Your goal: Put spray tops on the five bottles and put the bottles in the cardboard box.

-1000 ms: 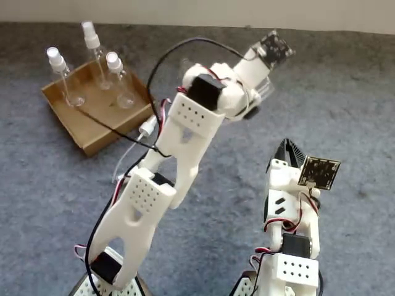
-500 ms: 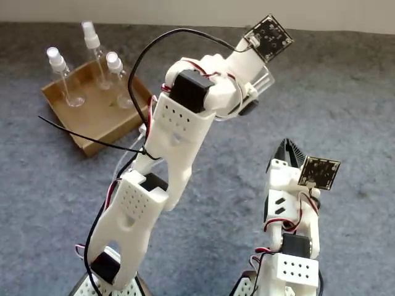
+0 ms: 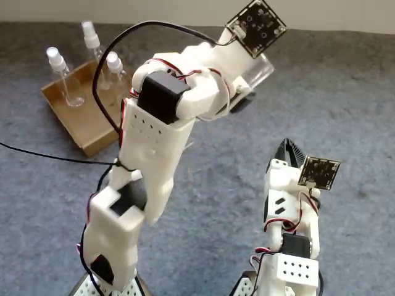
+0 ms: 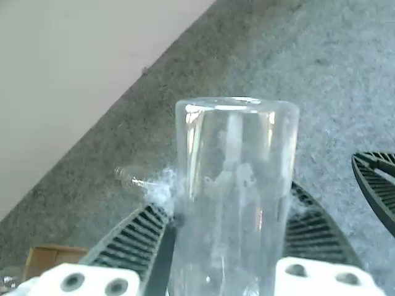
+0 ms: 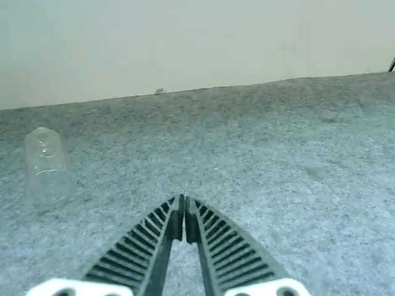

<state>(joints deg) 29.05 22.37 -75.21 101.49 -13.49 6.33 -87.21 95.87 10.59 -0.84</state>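
The cardboard box point(image 3: 86, 132) holds 3 upright bottles point(image 3: 62, 77) with spray tops on. The left gripper point(image 4: 229, 213) clamps a clear bottle point(image 4: 237, 148), held up above the grey carpet point(image 3: 345, 92). The right gripper point(image 5: 184, 216) is closed, fingertips together.

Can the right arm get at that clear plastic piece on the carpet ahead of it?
Probably yes. In the right wrist view, only bare carpet lies between the right claw and the clear plastic piece. The claw is shut, so it must open first; whether the arm stretches that far, I cannot tell.
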